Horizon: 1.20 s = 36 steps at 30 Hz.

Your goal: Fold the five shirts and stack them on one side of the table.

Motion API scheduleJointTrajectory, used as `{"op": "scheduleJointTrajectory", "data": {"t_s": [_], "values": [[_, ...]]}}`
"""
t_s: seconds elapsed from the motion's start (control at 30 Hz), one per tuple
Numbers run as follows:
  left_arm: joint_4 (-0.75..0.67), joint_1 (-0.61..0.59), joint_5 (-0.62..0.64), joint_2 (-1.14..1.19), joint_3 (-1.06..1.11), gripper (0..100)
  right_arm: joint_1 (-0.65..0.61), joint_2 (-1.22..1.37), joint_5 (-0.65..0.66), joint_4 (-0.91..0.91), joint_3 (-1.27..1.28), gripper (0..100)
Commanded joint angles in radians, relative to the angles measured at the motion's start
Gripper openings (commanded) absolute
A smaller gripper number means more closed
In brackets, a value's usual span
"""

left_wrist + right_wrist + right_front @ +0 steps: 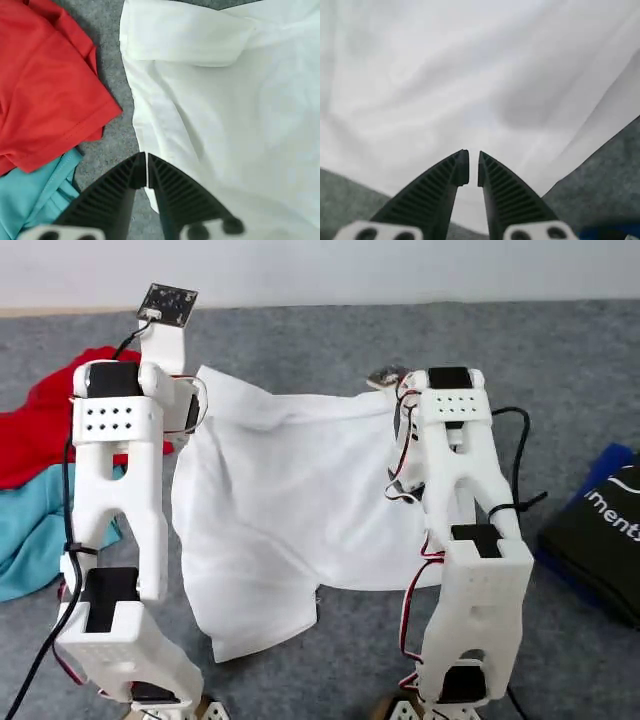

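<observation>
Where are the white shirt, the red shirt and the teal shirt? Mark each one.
white shirt (270, 500), high view, middle of its body.
red shirt (45, 85), left wrist view, flat cloth inside its hem.
teal shirt (22, 205), left wrist view, creased cloth near the red shirt's hem.

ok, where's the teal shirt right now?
In the high view the teal shirt lies crumpled at the far left of the table, its edge tucked under the red shirt, apart from the white shirt spread in the middle.
</observation>
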Motion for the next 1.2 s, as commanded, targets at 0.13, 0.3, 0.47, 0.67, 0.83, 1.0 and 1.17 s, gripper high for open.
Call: {"op": "scheduleJointTrajectory", "data": {"t_s": [0.13, 0.3, 0.47, 0.67, 0.83, 1.0, 1.17], "values": [[0.002, -0.003, 0.006, -0.006, -0.030, 1, 0.065, 0.039, -0.011, -0.025, -0.040, 12.6], [-0.060, -0.003, 0.005, -0.008, 0.016, 1, 0.111, 0.041, -0.009, -0.010, -0.080, 20.3], [-0.091, -0.002, 0.005, -0.012, 0.064, 1, 0.128, 0.061, -0.006, -0.042, -0.130, 20.3], [-0.091, 0.000, 0.005, -0.008, 0.064, 1, 0.108, 0.136, -0.006, -0.054, -0.138, 20.3], [-0.091, 0.000, 0.005, -0.008, 0.064, 1, 0.105, 0.163, -0.006, -0.056, -0.138, 18.9], [-0.091, 0.002, 0.005, -0.006, 0.064, 1, 0.108, 0.159, -0.005, -0.058, -0.138, 5.2], [-0.144, 0.006, 0.005, -0.006, 0.108, 1, 0.111, 0.159, -0.005, -0.059, -0.178, 1.0]]}}
